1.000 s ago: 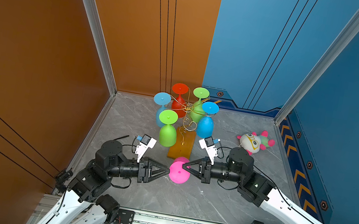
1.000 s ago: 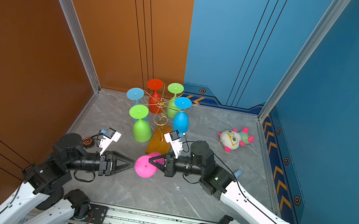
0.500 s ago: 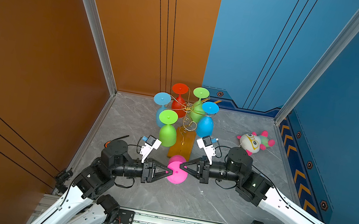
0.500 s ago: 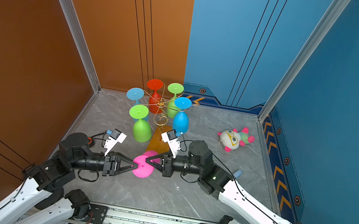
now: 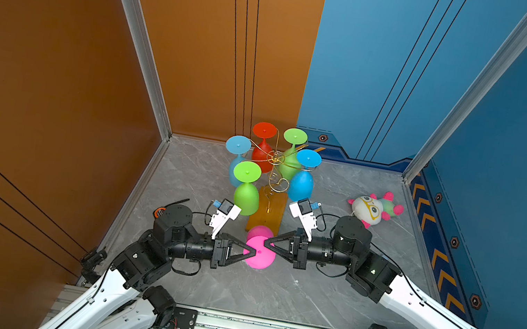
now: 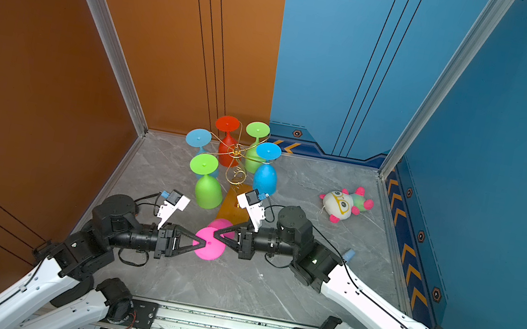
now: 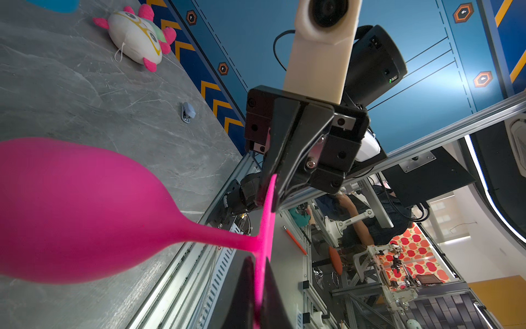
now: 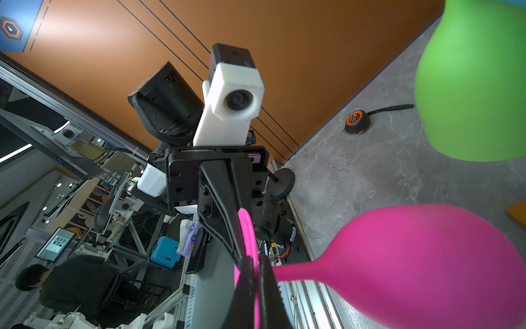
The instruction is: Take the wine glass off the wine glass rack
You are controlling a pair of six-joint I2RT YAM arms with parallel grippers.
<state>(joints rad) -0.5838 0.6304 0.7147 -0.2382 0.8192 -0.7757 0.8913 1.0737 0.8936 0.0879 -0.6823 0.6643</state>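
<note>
Here we see the pink wine glass (image 5: pixel 259 256) off the wine glass rack (image 5: pixel 276 160). It sits between two hands, just in front of the rack's orange-brown wooden base (image 5: pixel 268 210), over the grey table (image 5: pixel 268 294).

The glass is bright pink all over, and we cannot see through it. It has a flat round foot, a thin stem and a fat egg-shaped bowl. The foot faces up and the bowl points down and toward the rack.

The left hand (image 5: pixel 253 252) is pinched tight on one edge of the foot. The right hand (image 5: pixel 267 243) is pinched tight on the edge across from it. In the left wrist view, dark fingers (image 7: pixel 246 284) squeeze the foot, which looks like a thin pink line.

The rack is thin gold wire. Five glasses hang on it upside down: a red glass (image 5: pixel 265 131), two green glasses (image 5: pixel 245 195) and two blue glasses (image 5: pixel 301 186).

In both top views the pink foot covers most of the bowl, and only a bit peeks out behind. Both wrist views cut the bowl off at the edge. We cannot tell if the bowl touches the table. The gold curls are hard to make out. The front green glass hides most of the light blue bowl.
</note>
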